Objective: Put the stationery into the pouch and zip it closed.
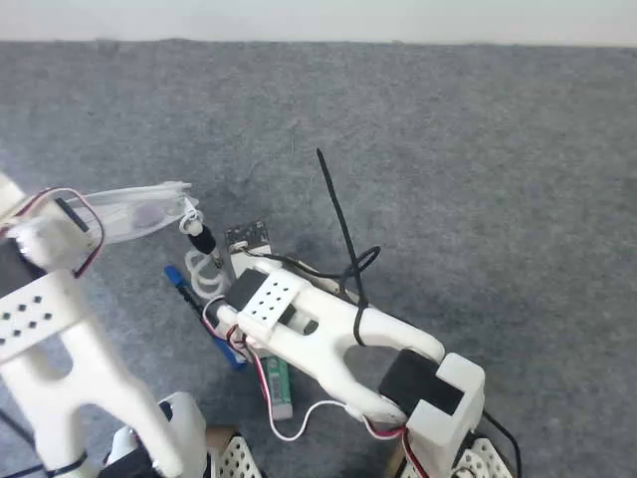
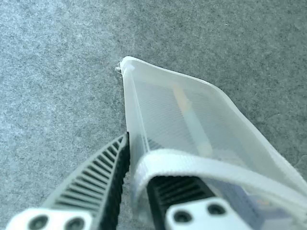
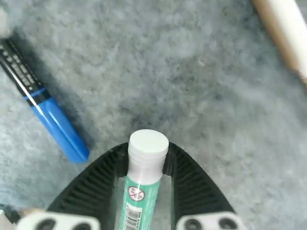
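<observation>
Grey felt covers the counter (image 1: 478,149). At the left of the scene the clear mesh pouch (image 1: 139,214) sits in the left jaws, which are closed on its wall just below the white zip band: 1 ribbed black finger (image 2: 103,175) is outside and the other is inside the open mouth. A pale, orange-tinted pen (image 2: 192,122) lies lengthwise inside the pouch.

Near the middle, the right jaws are clamped on a white-capped stick with a green label (image 3: 144,163). They grip it just under the cap, and the cap points along the felt.

A blue-capped marker with a black barrel (image 3: 48,110) lies on the felt beside that stick, apart from it. In the high view it lies between the 2 arms (image 1: 177,277). A thin black strap (image 1: 338,214) rises over the right arm.
</observation>
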`<state>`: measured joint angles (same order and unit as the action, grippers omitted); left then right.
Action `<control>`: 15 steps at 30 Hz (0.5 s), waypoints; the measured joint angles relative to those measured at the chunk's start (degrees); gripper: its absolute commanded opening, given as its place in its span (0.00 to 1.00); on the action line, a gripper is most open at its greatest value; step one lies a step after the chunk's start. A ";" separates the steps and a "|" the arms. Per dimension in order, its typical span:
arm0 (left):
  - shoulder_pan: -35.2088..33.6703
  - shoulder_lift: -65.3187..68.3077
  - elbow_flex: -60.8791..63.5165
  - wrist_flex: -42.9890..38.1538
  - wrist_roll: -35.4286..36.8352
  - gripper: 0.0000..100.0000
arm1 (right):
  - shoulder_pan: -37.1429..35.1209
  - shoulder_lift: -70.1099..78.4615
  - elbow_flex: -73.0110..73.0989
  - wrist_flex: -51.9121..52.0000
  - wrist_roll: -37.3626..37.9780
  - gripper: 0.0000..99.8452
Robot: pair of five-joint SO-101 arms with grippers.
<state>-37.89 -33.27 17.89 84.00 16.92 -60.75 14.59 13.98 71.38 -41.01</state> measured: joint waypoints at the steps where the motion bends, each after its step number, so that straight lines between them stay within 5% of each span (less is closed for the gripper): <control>1: 0.00 0.00 0.00 0.00 0.00 0.01 | 0.00 0.00 -0.62 0.88 0.00 0.01; 15: 0.00 0.00 0.00 0.00 0.00 0.01 | 0.00 -7.03 -4.75 10.37 0.00 0.01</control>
<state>-37.89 -33.27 17.89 84.00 16.92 -60.75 7.56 9.23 81.76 -41.01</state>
